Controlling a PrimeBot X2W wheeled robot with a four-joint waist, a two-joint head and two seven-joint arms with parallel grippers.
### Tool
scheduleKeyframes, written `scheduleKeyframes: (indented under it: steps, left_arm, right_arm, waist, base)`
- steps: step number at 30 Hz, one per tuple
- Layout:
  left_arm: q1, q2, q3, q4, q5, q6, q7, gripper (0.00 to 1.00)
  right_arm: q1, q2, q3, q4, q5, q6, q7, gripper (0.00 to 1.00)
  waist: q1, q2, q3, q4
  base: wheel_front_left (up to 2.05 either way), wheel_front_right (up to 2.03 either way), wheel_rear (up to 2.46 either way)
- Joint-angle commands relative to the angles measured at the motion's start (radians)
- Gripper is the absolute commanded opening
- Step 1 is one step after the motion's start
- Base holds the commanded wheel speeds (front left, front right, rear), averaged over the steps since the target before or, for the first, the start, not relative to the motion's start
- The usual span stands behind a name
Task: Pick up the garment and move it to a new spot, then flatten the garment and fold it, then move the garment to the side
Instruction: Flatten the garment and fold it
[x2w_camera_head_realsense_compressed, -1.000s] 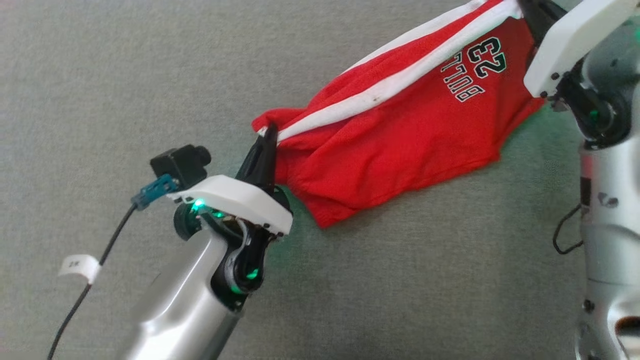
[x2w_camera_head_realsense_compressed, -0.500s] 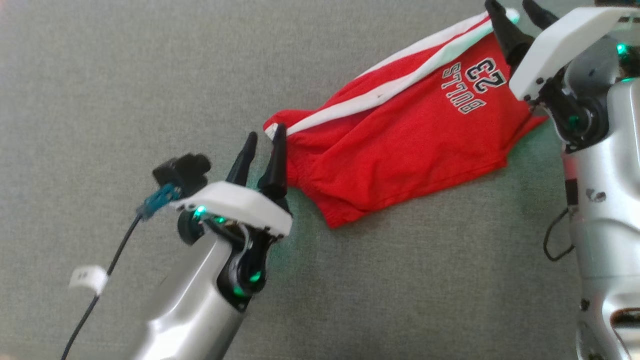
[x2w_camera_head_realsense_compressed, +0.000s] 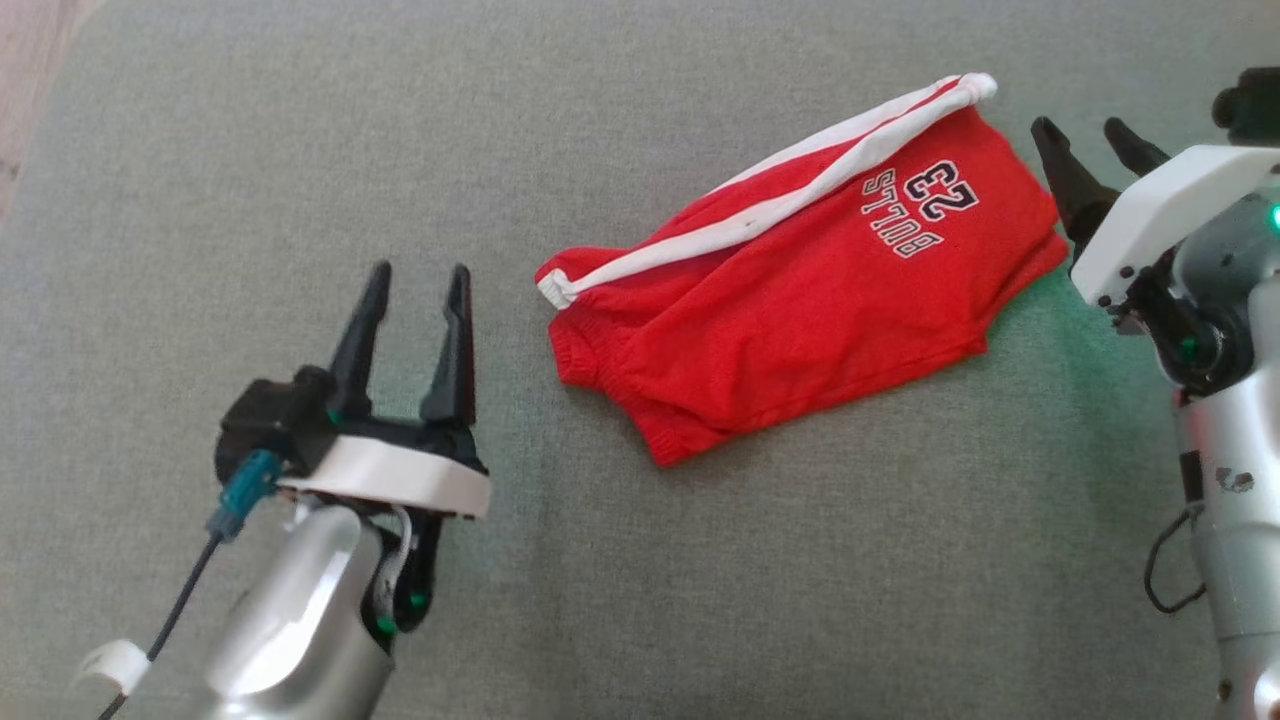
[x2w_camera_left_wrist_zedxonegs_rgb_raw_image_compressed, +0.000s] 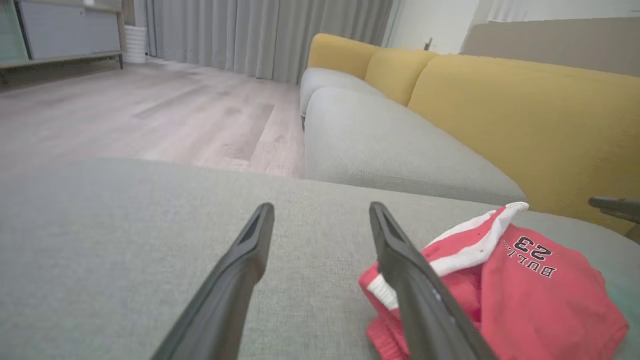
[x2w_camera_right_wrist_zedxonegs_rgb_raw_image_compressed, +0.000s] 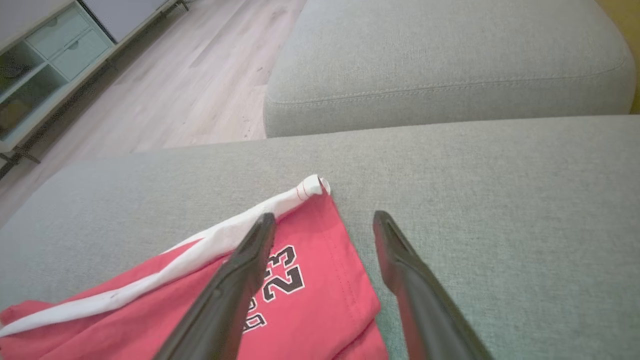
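Observation:
The garment (x2w_camera_head_realsense_compressed: 800, 290) is a pair of red shorts with a white side stripe and a "BULLS 23" print. It lies folded and slanted on the grey cushion (x2w_camera_head_realsense_compressed: 300, 150), free of both grippers. My left gripper (x2w_camera_head_realsense_compressed: 417, 280) stands open to its left, a short gap from the waistband end. In the left wrist view the garment (x2w_camera_left_wrist_zedxonegs_rgb_raw_image_compressed: 520, 290) lies beside the right finger (x2w_camera_left_wrist_zedxonegs_rgb_raw_image_compressed: 415, 280). My right gripper (x2w_camera_head_realsense_compressed: 1085, 140) is open just off the hem end. In the right wrist view that gripper (x2w_camera_right_wrist_zedxonegs_rgb_raw_image_compressed: 325, 220) hovers above the hem corner of the garment (x2w_camera_right_wrist_zedxonegs_rgb_raw_image_compressed: 310, 295).
The grey cushion stretches widely below and left of the shorts. A second grey seat (x2w_camera_left_wrist_zedxonegs_rgb_raw_image_compressed: 390, 145) with yellow backrests (x2w_camera_left_wrist_zedxonegs_rgb_raw_image_compressed: 525, 115) lies beyond. Wooden floor (x2w_camera_right_wrist_zedxonegs_rgb_raw_image_compressed: 165, 90) and a low cabinet (x2w_camera_right_wrist_zedxonegs_rgb_raw_image_compressed: 45, 60) sit past the cushion's edge.
Both grippers were shut on the ends of the stretched shorts a second ago; they opened and drew back. The shorts now rest on the cushion. The head camera has shifted too.

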Motion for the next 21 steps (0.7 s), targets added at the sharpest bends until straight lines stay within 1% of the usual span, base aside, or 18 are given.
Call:
scheduleKeyframes:
  steps: [1, 3, 8, 11, 12, 16, 17, 18, 19, 20, 21]
  left_arm:
    - [-0.031, 0.008, 0.071, -0.039, 0.055, -0.010, -0.012, 1.00]
    - [-0.026, -0.010, 0.108, -0.042, 0.114, -0.026, -0.012, 1.00]
    - [-0.028, -0.064, 0.177, -0.044, 0.210, -0.076, -0.012, 1.00]
    - [-0.028, -0.090, 0.214, -0.045, 0.251, -0.103, -0.012, 1.00]
    - [-0.022, -0.106, 0.235, -0.038, 0.267, -0.119, -0.012, 1.00]
    - [-0.015, -0.127, 0.261, -0.017, 0.295, -0.143, -0.012, 1.00]
    - [-0.014, -0.131, 0.268, -0.012, 0.300, -0.148, -0.012, 1.00]
    - [-0.014, -0.134, 0.274, -0.007, 0.303, -0.153, -0.012, 1.00]
    - [-0.014, -0.137, 0.281, -0.004, 0.308, -0.157, -0.012, 1.00]
    - [-0.013, -0.140, 0.289, -0.002, 0.311, -0.161, -0.012, 1.00]
    - [-0.013, -0.143, 0.295, -0.001, 0.314, -0.165, -0.012, 1.00]
  right_arm:
    - [-0.026, -0.010, 0.007, -0.019, -0.011, 0.007, -0.010, 1.00]
    - [-0.045, -0.009, 0.000, 0.012, -0.024, 0.007, -0.020, 1.00]
    - [-0.112, -0.010, -0.013, 0.126, -0.079, 0.007, -0.040, 1.00]
    - [-0.145, -0.002, -0.005, 0.192, -0.110, 0.007, -0.054, 1.00]
    - [-0.157, 0.000, 0.006, 0.235, -0.133, 0.007, -0.056, 1.00]
    - [-0.167, 0.015, 0.043, 0.305, -0.146, 0.007, -0.039, 1.00]
    - [-0.168, 0.021, 0.058, 0.318, -0.141, 0.007, -0.026, 0.94]
    - [-0.167, 0.024, 0.075, 0.326, -0.135, 0.007, -0.014, 0.62]
    - [-0.167, 0.024, 0.091, 0.330, -0.132, 0.007, -0.007, 0.51]
    - [-0.166, 0.022, 0.106, 0.331, -0.129, 0.007, -0.005, 0.33]
    - [-0.164, 0.020, 0.118, 0.332, -0.123, 0.007, -0.007, 0.06]
  waist:
    - [0.0001, 0.0000, 0.018, 0.005]
    - [0.0001, 0.0000, 0.039, 0.011]
    - [0.0001, 0.0000, 0.089, 0.038]
    - [0.0001, 0.0000, 0.108, 0.052]
    - [0.0001, 0.0000, 0.114, 0.060]
    - [0.0001, 0.0000, 0.116, 0.063]
    - [0.0001, 0.0000, 0.116, 0.062]
    - [0.0001, 0.0000, 0.114, 0.061]
    - [0.0001, 0.0000, 0.113, 0.059]
    - [0.0001, 0.0000, 0.110, 0.056]
    - [0.0001, 0.0000, 0.107, 0.053]
  base:
    - [0.00, 0.00, 0.00]
    - [0.00, 0.00, 0.00]
    - [0.00, 0.00, 0.00]
    - [0.00, 0.00, 0.00]
    - [0.00, 0.00, 0.00]
    - [0.00, 0.00, 0.00]
    - [0.00, 0.00, 0.00]
    - [0.00, 0.00, 0.00]
    - [0.00, 0.00, 0.00]
    - [0.00, 0.00, 0.00]
    - [0.00, 0.00, 0.00]
